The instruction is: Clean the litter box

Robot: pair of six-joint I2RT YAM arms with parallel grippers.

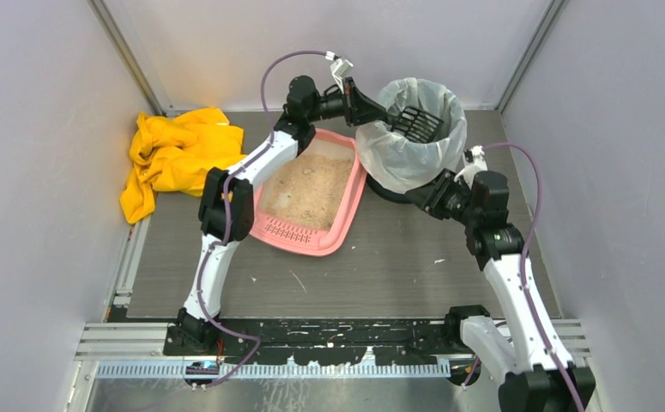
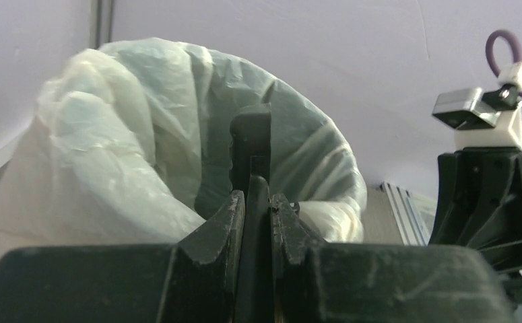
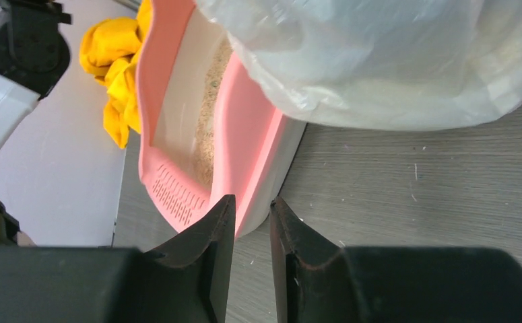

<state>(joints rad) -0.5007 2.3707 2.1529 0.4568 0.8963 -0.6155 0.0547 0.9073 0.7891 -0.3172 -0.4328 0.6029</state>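
Observation:
The pink litter box (image 1: pixel 347 216) holds beige litter and lies mid-table, its slotted lip toward the near edge. It also shows in the right wrist view (image 3: pixel 244 141). My left gripper (image 1: pixel 371 108) is shut on the handle of a black slotted scoop (image 1: pixel 416 124), holding its head over the mouth of the round bin with the clear liner (image 1: pixel 410 163). In the left wrist view the left gripper (image 2: pixel 258 202) pinches the scoop handle (image 2: pixel 251 145) in front of the liner (image 2: pixel 130 134). My right gripper (image 1: pixel 429 196) is raised well above the table beside the bin; in its own view the right gripper (image 3: pixel 251 208) is empty, with a narrow gap between the jaws.
A crumpled yellow cloth (image 1: pixel 174 159) lies at the back left by the wall and shows in the right wrist view (image 3: pixel 120 67). The bin liner (image 3: pixel 393 60) bulges over the litter box's right side. Small litter specks dot the grey table (image 1: pixel 414 275). Walls close in on three sides.

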